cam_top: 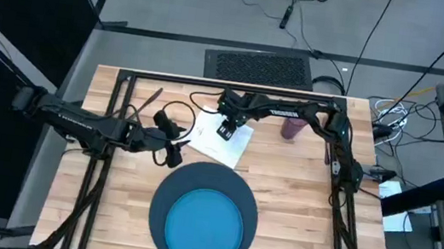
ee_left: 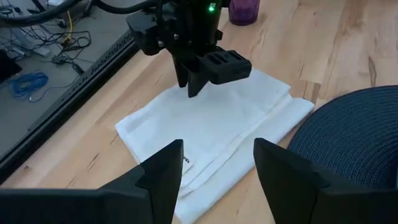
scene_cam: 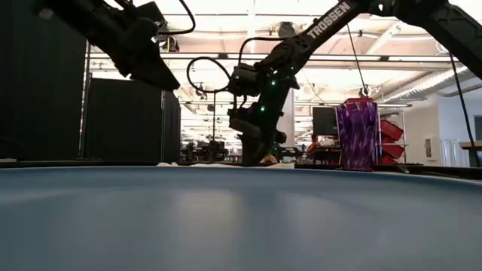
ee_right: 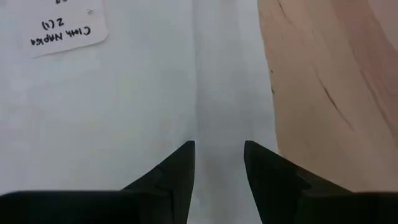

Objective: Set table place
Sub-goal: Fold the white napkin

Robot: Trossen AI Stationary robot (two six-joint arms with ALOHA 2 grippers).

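Nearest the overhead camera, at the table's front edge, sits the bright blue plate, centred on the dark navy round mat. Neither gripper touches them.

Left of the mat's far rim, the left gripper hovers with its fingers parted wide and nothing between them, aimed over the near corner of the white cloth napkin. That napkin lies folded flat on the wood just beyond the mat, a small paper label on its top. It looks light, soft and limp, so it would likely sag or unfold if lifted by one point; a pinch at a folded edge or corner, catching all layers, seems the safest hold.

Directly above the napkin's far part, the right gripper points straight down. Its fingers stand a little apart, their tips at or just over the cloth near its edge beside bare wood; whether they press it cannot be told, and they grip nothing yet.

Farther right, the small purple cup stands upright, well clear of both grippers. No fork or knife can be made out, only what looks like a spoon on the table left of the napkin.
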